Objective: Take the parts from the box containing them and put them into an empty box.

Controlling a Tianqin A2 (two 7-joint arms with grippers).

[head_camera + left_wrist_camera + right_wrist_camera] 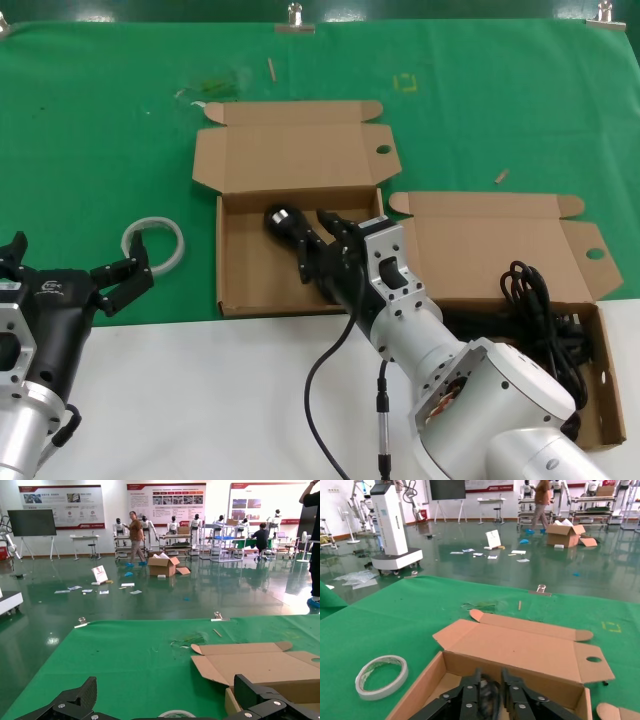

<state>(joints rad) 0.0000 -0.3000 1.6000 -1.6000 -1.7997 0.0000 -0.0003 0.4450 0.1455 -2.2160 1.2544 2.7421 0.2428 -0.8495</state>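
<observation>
Right gripper (300,232) clamped on a black plug (282,219) — held over the empty box (245,285); remaining power cords (535,310) lie in the winged box (607,400); left gripper (75,270) spread open, idle beside the tape ring (155,243).

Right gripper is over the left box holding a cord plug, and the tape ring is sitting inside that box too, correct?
Not quite. The right gripper is over the left box with its fingers shut on a black plug, but the tape ring lies outside it, on the green cloth beside the box, near the left gripper. The head view shows this.
</observation>
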